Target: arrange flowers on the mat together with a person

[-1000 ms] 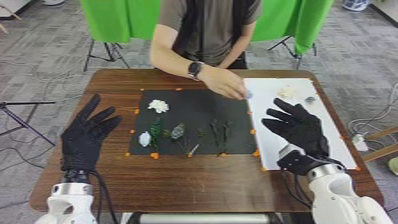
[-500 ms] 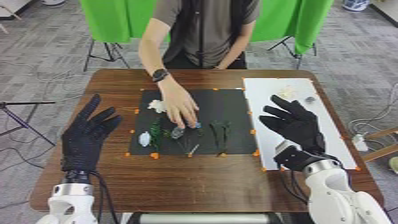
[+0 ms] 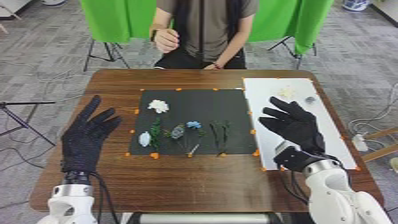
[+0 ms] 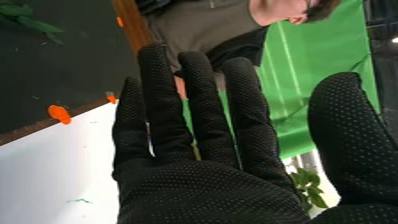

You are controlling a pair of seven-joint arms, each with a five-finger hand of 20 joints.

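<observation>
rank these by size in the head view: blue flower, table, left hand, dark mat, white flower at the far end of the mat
1. table
2. dark mat
3. left hand
4. white flower
5. blue flower

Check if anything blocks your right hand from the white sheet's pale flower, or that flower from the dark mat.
Nothing visible stands between the right hand and the pale flower, or between that and the dark mat.
</observation>
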